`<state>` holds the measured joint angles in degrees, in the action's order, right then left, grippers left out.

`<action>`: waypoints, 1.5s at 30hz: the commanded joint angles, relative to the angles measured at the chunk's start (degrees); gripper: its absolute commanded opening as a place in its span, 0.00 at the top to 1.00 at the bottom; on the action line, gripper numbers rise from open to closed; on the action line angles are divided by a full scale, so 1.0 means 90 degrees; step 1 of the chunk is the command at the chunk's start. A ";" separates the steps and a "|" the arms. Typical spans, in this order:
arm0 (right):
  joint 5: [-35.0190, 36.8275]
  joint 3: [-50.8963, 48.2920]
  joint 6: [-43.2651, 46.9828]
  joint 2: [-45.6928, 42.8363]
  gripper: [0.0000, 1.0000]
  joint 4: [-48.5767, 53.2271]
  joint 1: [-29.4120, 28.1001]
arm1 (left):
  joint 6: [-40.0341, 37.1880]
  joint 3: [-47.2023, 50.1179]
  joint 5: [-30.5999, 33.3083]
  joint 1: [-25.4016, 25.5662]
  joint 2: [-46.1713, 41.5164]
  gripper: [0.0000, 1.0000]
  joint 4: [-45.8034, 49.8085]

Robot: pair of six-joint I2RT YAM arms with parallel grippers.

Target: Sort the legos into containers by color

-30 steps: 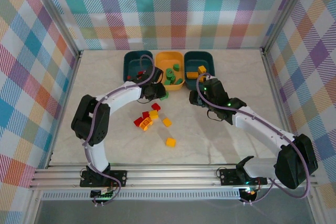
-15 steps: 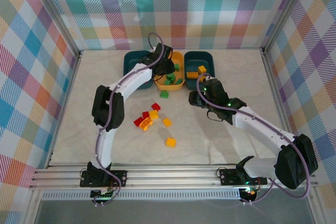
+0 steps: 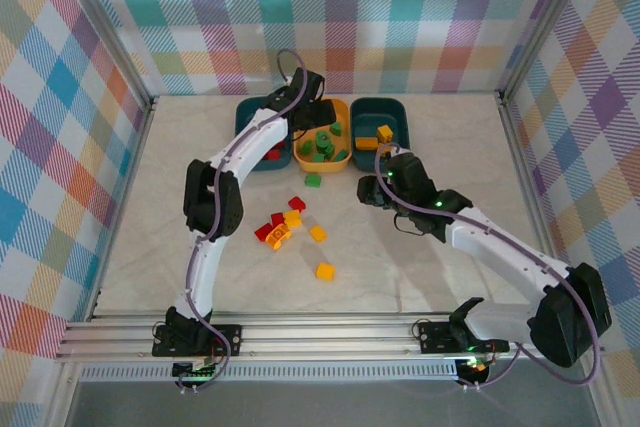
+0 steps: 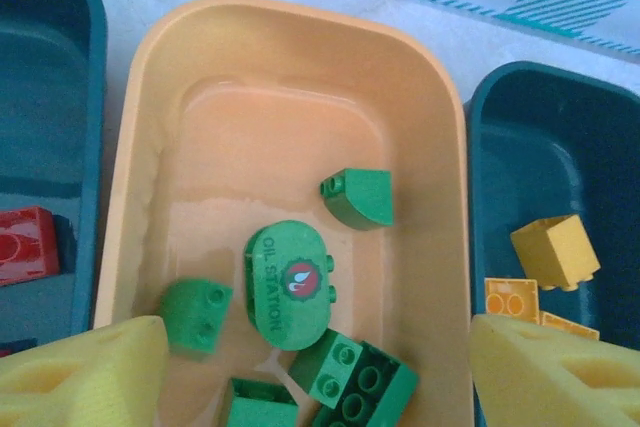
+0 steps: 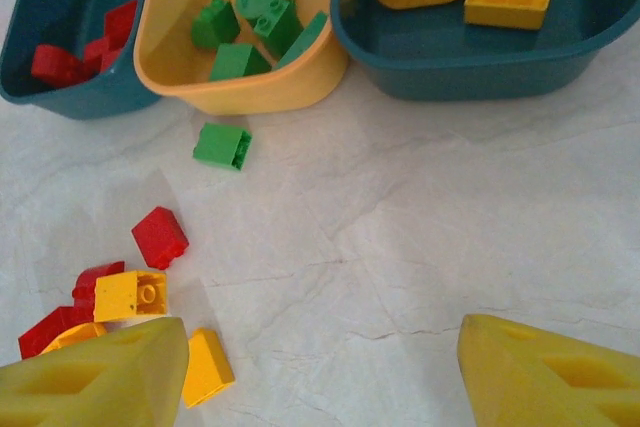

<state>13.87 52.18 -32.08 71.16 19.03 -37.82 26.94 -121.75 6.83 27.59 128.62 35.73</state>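
Hovering over yellow-orange bin (image 4: 130, 147), left gripper (image 4: 320, 372) released, empty; green legos (image 4: 290, 275) inside. Over open table (image 5: 420, 247), right gripper (image 5: 320, 372) spread, empty; loose legos (image 5: 130, 295) beside one pad, green brick (image 5: 222, 144) near bin rim.

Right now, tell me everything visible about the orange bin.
The orange bin is a glossy plastic tub, rounded-rectangular, open-topped, upright on the far side of the marbled table, flanked closely by two teal bins. It holds several green legos, one rounded and printed OIL STATION. The open left pincer hovers above without touching it.

Top camera looks down; wrist cameras closely share orange bin (image 4: 260, 137).
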 commanded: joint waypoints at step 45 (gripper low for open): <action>0.2083 0.3124 -0.0954 0.5049 0.71 -0.0742 -0.1534 | 0.1714 0.8675 0.0563 -0.0527 -0.6302 0.00 -0.1689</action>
<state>33.21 84.53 -42.59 123.57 15.51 -50.11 43.64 -42.96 12.71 23.49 71.09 20.62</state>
